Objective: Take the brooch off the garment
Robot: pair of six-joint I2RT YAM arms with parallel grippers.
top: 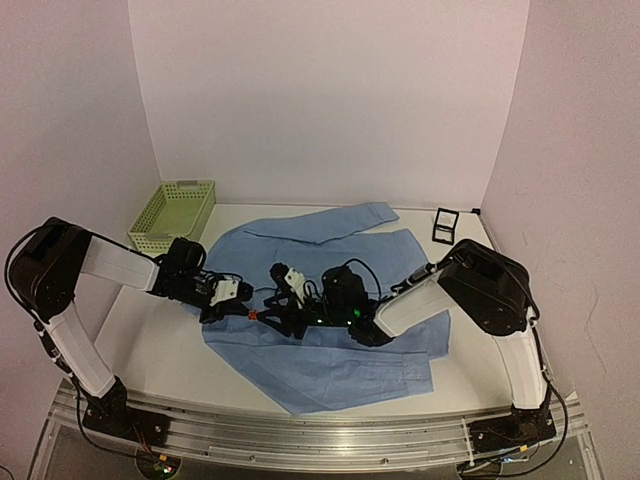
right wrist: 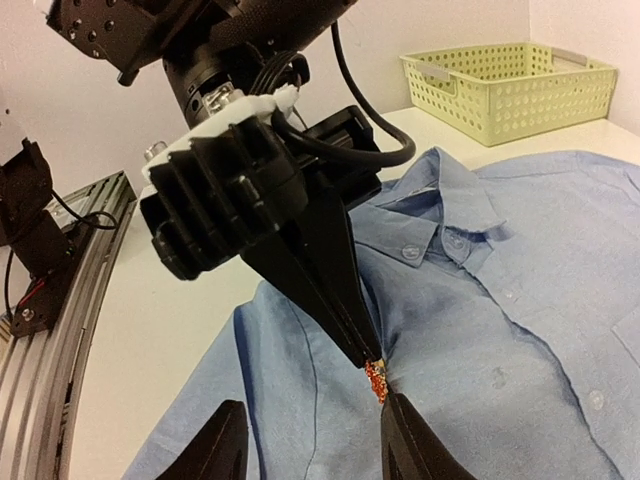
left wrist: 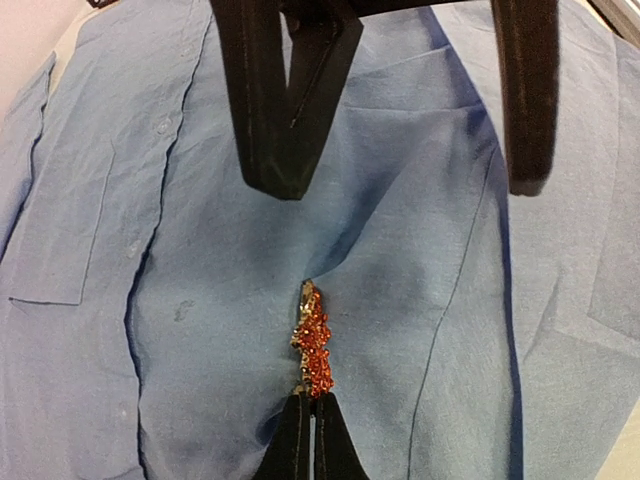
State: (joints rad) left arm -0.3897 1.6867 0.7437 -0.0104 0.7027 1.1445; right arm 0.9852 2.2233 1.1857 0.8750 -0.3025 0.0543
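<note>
Clamping brooch (left wrist: 312, 345) on garment (left wrist: 400, 250), left end effector (left wrist: 309, 398), right end effector (right wrist: 315, 405) apart, white table (top: 160, 350), pale walls (top: 330, 100).

High fixed view, two close wrist views.
The top camera looks down from above the counter's (top: 160, 350) near edge toward the far edge. The left wrist camera faces the right edge, the right wrist camera the far-left corner. All share the brooch (top: 253, 314) on the garment (top: 330, 360).
</note>
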